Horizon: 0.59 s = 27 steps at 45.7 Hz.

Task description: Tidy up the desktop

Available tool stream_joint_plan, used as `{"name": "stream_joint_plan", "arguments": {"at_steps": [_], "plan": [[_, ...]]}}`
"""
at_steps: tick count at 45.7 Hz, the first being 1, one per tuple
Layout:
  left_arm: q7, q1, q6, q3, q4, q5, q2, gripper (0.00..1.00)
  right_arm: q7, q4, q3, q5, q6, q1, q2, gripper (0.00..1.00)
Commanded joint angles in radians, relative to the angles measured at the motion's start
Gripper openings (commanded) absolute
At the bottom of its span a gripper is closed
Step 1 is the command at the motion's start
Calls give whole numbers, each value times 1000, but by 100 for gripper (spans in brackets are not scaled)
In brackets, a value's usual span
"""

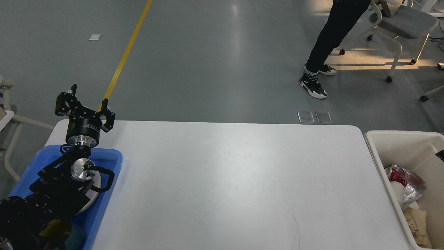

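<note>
The desktop (pixel 225 180) is a large white tabletop with rounded corners, and nothing lies on its surface. My left gripper (pixel 86 102) is open and empty, raised above the table's far left corner, just beyond the blue tray (pixel 112 156). My left arm covers most of that tray. A small dark part (pixel 440 155) shows at the right edge over the cream-white bin (pixel 376 152). It looks like the tip of my right arm, and its fingers cannot be told apart.
The bin holds crumpled clear plastic (pixel 412 187), a red and white can (pixel 392 173) and brown paper (pixel 416 225). A white plate (pixel 91 201) lies in the tray under my arm. A person's legs (pixel 329 41) and a wheeled chair (pixel 399 24) are beyond the table.
</note>
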Motion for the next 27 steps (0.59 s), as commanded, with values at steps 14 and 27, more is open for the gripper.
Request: {"name": "stream_joint_plan", "arguments": {"at_steps": [14,27], "plan": [[0,0,0,-1,1,0,0,96,2,88,-149,-12,109,278,-19,100],[0,0,0,1,1,0,0,96,-3,74,-85,0,106,446,151,100]]}}
